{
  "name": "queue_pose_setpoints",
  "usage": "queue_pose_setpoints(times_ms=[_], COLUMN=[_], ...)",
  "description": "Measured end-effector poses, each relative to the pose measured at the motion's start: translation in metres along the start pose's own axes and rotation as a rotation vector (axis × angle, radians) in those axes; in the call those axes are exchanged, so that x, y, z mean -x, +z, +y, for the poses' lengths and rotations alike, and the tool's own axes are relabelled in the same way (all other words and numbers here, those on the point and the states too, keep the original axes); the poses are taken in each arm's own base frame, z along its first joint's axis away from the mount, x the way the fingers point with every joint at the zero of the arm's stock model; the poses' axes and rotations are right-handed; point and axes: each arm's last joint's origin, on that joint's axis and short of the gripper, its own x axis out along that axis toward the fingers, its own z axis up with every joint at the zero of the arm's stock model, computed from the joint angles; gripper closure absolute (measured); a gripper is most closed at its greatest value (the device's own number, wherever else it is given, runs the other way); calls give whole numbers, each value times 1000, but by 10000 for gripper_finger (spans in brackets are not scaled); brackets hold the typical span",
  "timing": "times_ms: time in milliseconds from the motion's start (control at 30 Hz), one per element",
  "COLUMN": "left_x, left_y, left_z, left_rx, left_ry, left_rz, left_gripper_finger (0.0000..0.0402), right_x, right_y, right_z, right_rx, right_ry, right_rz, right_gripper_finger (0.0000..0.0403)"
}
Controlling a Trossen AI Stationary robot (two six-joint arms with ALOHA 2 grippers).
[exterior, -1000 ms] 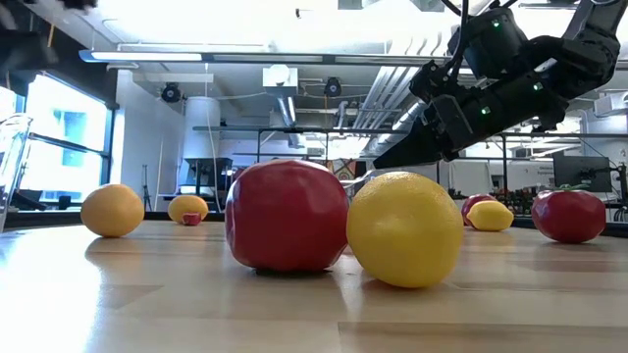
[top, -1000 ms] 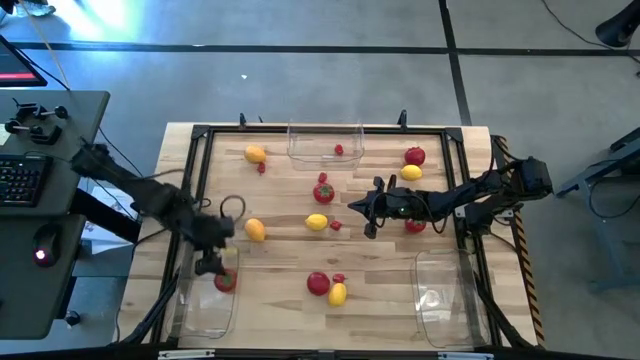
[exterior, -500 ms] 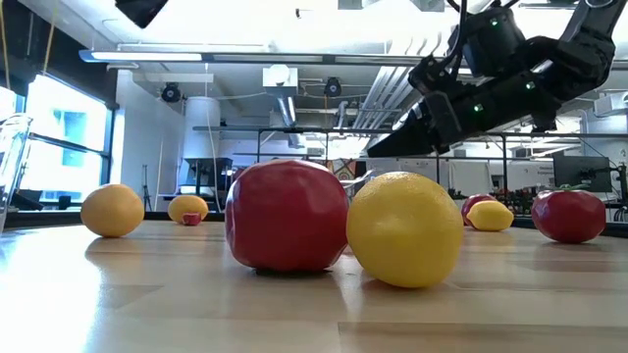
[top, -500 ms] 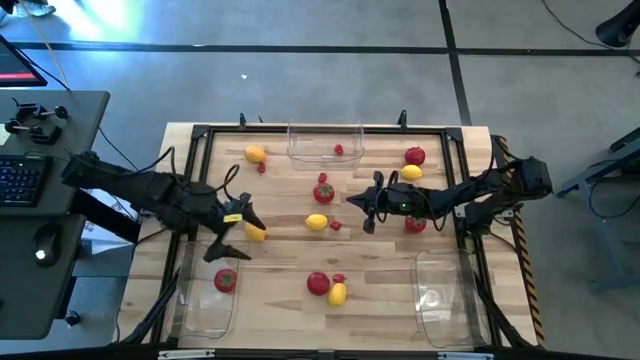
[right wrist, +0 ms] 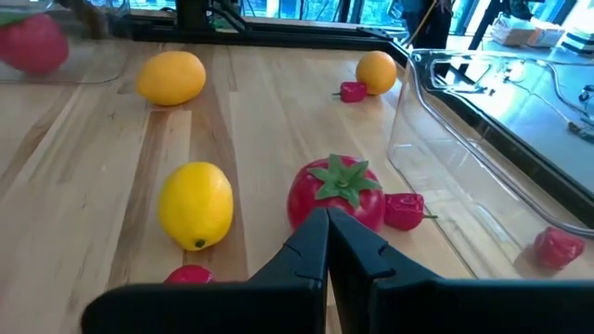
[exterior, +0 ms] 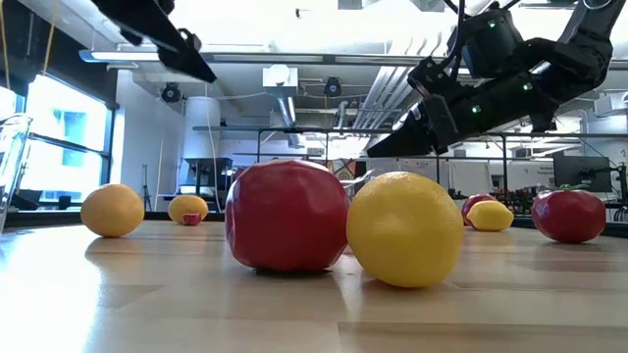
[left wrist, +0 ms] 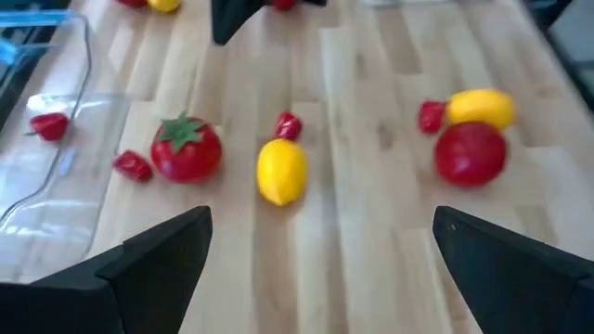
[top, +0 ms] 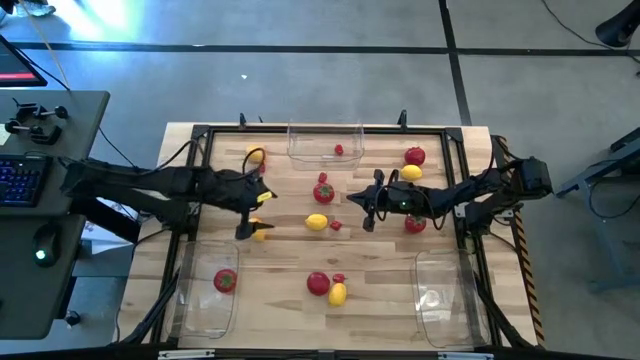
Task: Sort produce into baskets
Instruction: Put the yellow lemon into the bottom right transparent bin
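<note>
My left gripper is wide open above the table, over the orange lemon; its fingers show spread apart in the left wrist view. My right gripper is shut and empty, hovering right of a tomato and a yellow lemon; both show in its wrist view, the tomato just ahead of the tips. A tomato lies in the near-left bin. A berry lies in the far bin. The near-right bin holds nothing.
Loose produce lies on the wooden table: a pomegranate, lemon and berry near the front, a pomegranate and lemon far right, an orange lemon far left. A black metal frame borders the table.
My left gripper has gone from over the near-left bin up and toward the table's far edge and centre, and now stands open over the orange lemon. The tomato stays in that bin.
</note>
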Motion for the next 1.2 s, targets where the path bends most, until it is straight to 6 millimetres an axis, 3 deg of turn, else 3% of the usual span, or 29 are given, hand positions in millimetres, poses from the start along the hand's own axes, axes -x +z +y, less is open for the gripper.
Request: queue_pose_setpoints(times_ms=[467, 633, 900, 1200], left_x=[-64, -86, -91, -64], left_y=[-10, -16, -19, -19], left_z=[10, 9, 15, 32], left_rx=[11, 75, 100, 94], left_ry=[165, 180, 293, 376], left_rz=[200, 251, 269, 283], left_gripper_finger=[5, 28, 145, 329], right_x=[-2, -2, -2, -2], right_y=[1, 2, 2, 3], right_z=[-12, -13, -13, -13], right_rx=[-97, -94, -66, 10], right_ry=[-46, -51, -52, -54], right_rz=[-19, -28, -27, -38], right_gripper_finger=[403, 403, 403, 403])
